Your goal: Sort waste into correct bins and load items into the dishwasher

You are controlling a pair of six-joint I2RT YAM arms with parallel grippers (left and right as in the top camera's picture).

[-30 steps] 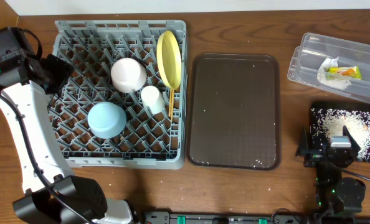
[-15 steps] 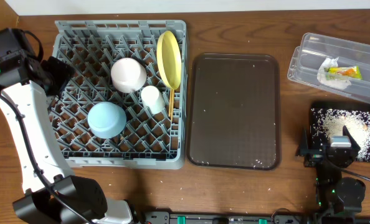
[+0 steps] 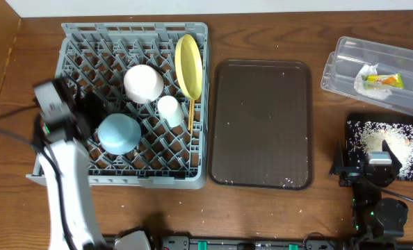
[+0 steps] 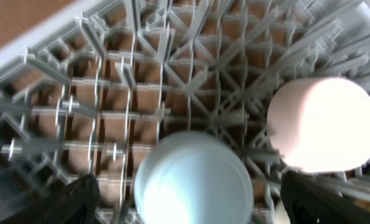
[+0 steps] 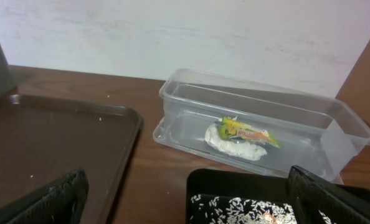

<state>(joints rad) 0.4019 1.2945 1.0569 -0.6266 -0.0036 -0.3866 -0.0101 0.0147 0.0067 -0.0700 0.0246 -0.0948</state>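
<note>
The grey dish rack [image 3: 74,31] holds the pale pink bowl [image 3: 144,83], the light blue bowl [image 3: 119,133], the upright yellow plate [image 3: 188,66], the white cup [image 3: 169,111] and the chopsticks [image 3: 191,114]. My left gripper [image 3: 94,118] is open over the rack's left part, just left of the blue bowl [image 4: 194,177], which shows between its fingers [image 4: 191,205]. The clear tub [image 3: 345,66] holds the tissue [image 3: 365,85] and the wrapper [image 3: 384,80]. The black tray [image 3: 352,128] holds rice grains [image 3: 380,139]. My right gripper [image 3: 377,163] is open and empty at its front edge.
The dark brown serving tray [image 3: 262,125] lies between the rack and the bins, with a few crumbs on it. The right wrist view shows the tub [image 5: 260,118], the black tray [image 5: 235,186] and the brown tray's corner [image 5: 54,143].
My left arm has swung from the rack's far-left edge toward the front and now hangs over the rack beside the blue bowl. The right arm has not moved.
</note>
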